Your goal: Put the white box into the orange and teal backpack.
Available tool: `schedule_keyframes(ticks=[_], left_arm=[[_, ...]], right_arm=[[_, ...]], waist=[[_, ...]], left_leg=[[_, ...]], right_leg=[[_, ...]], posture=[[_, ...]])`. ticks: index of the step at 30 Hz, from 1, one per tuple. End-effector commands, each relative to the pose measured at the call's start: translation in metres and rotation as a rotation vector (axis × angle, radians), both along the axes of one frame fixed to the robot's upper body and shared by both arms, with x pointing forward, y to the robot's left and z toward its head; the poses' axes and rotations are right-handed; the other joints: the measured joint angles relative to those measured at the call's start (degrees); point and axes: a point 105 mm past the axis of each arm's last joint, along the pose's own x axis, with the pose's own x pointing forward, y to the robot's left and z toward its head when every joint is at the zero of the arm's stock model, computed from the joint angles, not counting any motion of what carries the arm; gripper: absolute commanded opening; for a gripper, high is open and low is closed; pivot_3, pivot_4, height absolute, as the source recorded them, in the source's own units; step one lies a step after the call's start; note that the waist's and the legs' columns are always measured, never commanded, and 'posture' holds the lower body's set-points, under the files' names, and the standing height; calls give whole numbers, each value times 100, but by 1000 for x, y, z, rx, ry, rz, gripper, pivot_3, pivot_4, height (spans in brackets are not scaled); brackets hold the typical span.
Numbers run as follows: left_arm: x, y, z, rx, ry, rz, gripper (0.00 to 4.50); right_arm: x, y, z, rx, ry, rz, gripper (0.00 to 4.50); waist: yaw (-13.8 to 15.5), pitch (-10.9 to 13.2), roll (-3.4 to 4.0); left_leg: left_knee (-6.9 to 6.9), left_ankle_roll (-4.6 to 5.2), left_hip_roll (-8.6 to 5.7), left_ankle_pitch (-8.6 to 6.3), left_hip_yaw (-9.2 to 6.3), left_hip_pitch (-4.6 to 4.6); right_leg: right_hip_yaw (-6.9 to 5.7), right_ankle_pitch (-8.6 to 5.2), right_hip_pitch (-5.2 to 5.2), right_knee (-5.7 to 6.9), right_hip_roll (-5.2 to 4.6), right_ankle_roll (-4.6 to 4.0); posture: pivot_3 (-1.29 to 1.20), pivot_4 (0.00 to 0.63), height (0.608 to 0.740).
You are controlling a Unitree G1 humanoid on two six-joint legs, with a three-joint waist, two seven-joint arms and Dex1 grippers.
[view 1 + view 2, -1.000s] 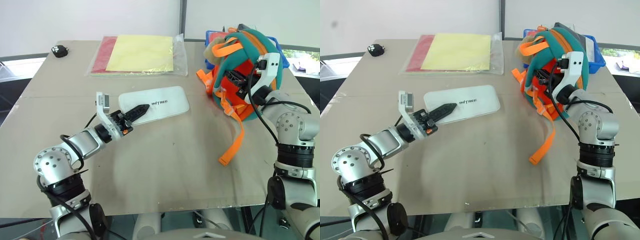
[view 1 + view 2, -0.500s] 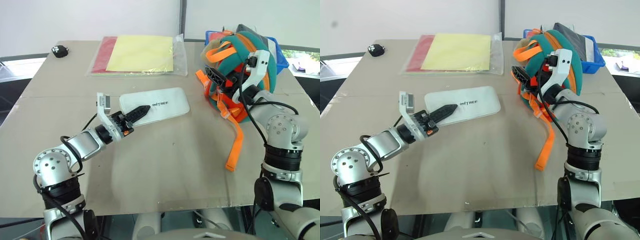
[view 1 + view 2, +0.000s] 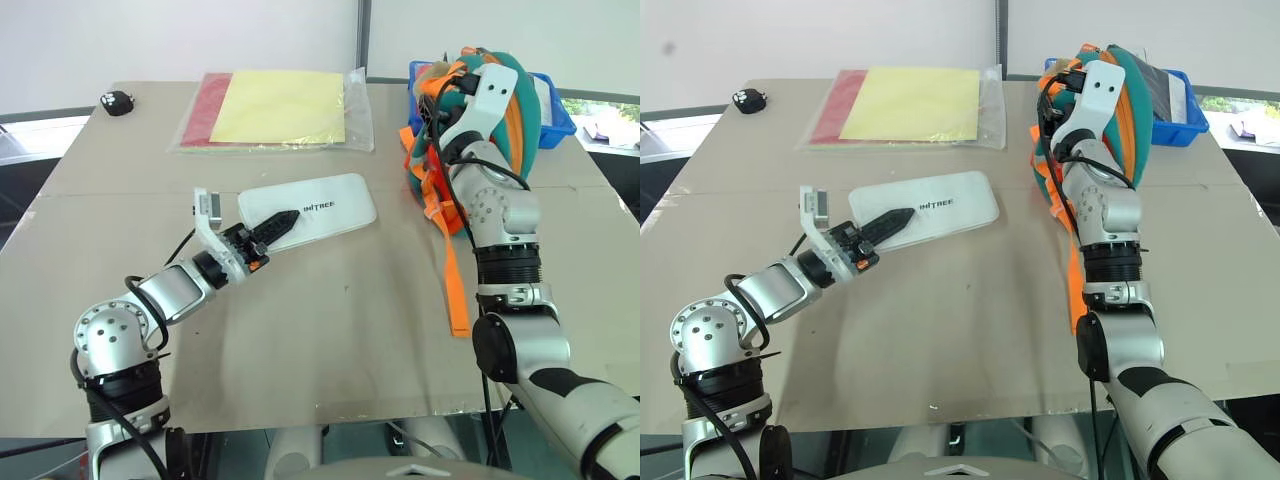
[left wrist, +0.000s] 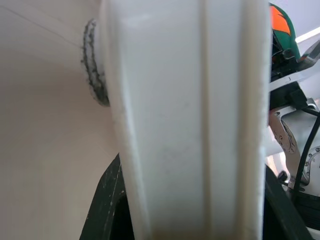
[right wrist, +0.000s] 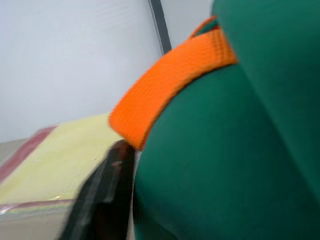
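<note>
My left hand (image 3: 268,229) reaches across the surface (image 3: 330,330) from its near left corner and pinches the near left end of the white box (image 3: 318,209): one dark finger lies on top of the box, and in my left wrist view the box's white edge (image 4: 185,120) stands between my two fingers. The box is held level above the surface, left of centre, its printed lettering facing up, well apart from the bag.

My right hand (image 3: 440,100) is raised at the far right of the surface, up against the orange and teal backpack (image 3: 520,95). In my right wrist view one dark finger (image 5: 107,192) presses against the teal fabric beneath an orange strap (image 5: 170,90); whether that hand is spread or pinching something I cannot tell. The backpack stands upright near the far right edge, just in front of a blue tray (image 3: 555,105), and one long orange strap (image 3: 452,275) trails from it down over the surface toward the near edge.

Yellow and red folders (image 3: 280,108) in a clear sleeve lie along the far edge, left of the backpack. A small black object (image 3: 118,101) sits at the far left corner.
</note>
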Motion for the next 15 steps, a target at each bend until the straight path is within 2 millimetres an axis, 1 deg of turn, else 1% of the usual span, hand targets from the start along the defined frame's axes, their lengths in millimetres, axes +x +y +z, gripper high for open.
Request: schedule_keyframes(ticks=[1, 2, 5, 6, 8, 10, 11, 12, 13, 15], left_arm=[[-3, 0, 22, 7, -127, 24, 1126], [-1, 4, 25, 13, -153, 62, 1126], [6, 18, 31, 37, -216, 166, 1126], [9, 24, 33, 49, -236, 209, 1126], [14, 37, 36, 64, -272, 289, 1126], [16, 47, 37, 89, -294, 343, 1126], [18, 52, 37, 120, -309, 379, 1126], [18, 57, 43, 137, -374, 427, 1126], [18, 64, 45, 201, -413, 485, 1126], [13, 69, 48, 201, -459, 489, 1126]], right_arm=[[-8, 13, 26, -78, -140, 53, 467], [-10, 18, 29, -99, -167, 89, 66], [-23, 34, 41, -98, -236, 237, 66], [-31, 41, 48, -102, -272, 315, 66], [-52, 55, 59, -136, -342, 485, 66], [-70, 63, 65, -156, -382, 615, 66], [-82, 65, 70, -135, -396, 690, 66], [-94, 65, 76, -107, -409, 758, 66], [-108, 65, 80, -108, -421, 843, 66], [-130, 64, 77, -129, -417, 972, 66]], waist=[[0, 2, 3], [1, 2, 4], [0, 4, 6], [-3, 4, 6], [-11, 7, 11], [-11, 9, 14], [-12, 10, 14], [-13, 10, 15], [-10, 11, 16], [4, 11, 16]], left_leg=[[0, 0, 0, 0, 0, -1], [0, 0, 0, 0, 0, 0], [-1, 1, 0, 0, -2, 3], [-2, 1, -1, 0, -2, 4], [-4, 1, 0, 0, -2, 4], [-10, 1, 0, 0, -2, 2], [-14, 1, 0, 0, 0, -1], [-18, 1, 0, 0, 2, -2], [-24, 0, 1, 0, 2, -3], [-38, -1, 1, 1, 1, -7]], right_leg=[[0, 0, -1, 0, -1, 0], [-1, 0, -1, 1, -1, 0], [-4, 1, 0, 2, 0, -1], [-5, 1, 0, 3, 0, -1], [-5, 1, -1, 3, 1, -1], [-6, 1, -2, -2, 1, -1], [-4, 0, -7, -2, 1, -1], [-1, 0, -10, -2, 1, -1], [-2, 0, -11, 0, 1, -1], [-6, 0, -13, -2, 1, -2]], posture=[[0, 150, 740], [0, 150, 740], [0, 150, 740], [0, 150, 740], [0, 150, 740], [0, 150, 740], [0, 150, 740], [0, 150, 740], [0, 150, 740], [0, 150, 740]])
